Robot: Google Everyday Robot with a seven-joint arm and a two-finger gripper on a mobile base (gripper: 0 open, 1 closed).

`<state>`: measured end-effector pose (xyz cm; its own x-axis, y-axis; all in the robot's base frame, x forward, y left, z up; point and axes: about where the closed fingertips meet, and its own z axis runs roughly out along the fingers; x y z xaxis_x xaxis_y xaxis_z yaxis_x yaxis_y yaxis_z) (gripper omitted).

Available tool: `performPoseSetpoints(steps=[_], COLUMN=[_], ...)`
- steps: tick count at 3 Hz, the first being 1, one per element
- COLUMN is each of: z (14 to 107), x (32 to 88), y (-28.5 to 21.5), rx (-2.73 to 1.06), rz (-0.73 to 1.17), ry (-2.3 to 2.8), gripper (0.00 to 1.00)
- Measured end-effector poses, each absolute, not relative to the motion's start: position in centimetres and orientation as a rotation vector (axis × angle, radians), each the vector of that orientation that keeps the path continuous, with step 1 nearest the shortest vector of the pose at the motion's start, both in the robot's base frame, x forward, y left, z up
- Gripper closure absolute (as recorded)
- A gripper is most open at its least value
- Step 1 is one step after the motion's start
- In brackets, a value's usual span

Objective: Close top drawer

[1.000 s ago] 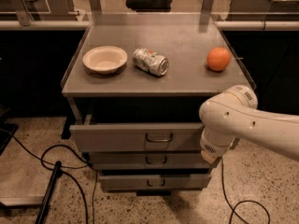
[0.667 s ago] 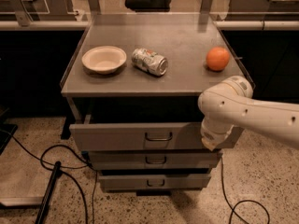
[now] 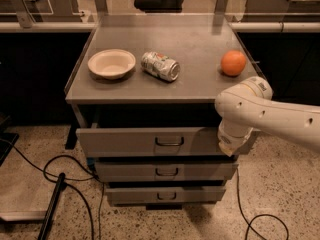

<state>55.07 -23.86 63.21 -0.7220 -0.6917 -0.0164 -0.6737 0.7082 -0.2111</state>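
The top drawer [image 3: 125,141] is a wide grey metal drawer with a small dark loop handle [image 3: 169,143] at its centre. It stands pulled out a little from the cabinet, with a dark gap above its front panel. My white arm comes in from the right. My gripper [image 3: 229,145] is at the right end of the drawer front, hidden behind the wrist housing. The two lower grey drawers [image 3: 165,171] sit further in.
On the cabinet top [image 3: 195,49] lie a white bowl [image 3: 111,63], a tipped drink can [image 3: 160,66] and an orange [image 3: 233,63]. Black cables [image 3: 55,174] trail on the speckled floor at the left and lower right. A railing and a chair base stand behind.
My arm has moved towards the cabinet, staying at the drawer's right end. The drawer front appears slightly further in than before.
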Motion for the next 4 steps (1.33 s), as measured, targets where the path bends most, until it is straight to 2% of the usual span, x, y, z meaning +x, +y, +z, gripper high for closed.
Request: performPoseSetpoints(steps=[2, 4], z=[63.3, 63.3], x=[58.3, 58.6], y=[-25.6, -25.9], rx=[-1.055, -1.045], rz=[-0.353, -0.365], ry=[2.829, 2.832], gripper=[1.0, 1.0])
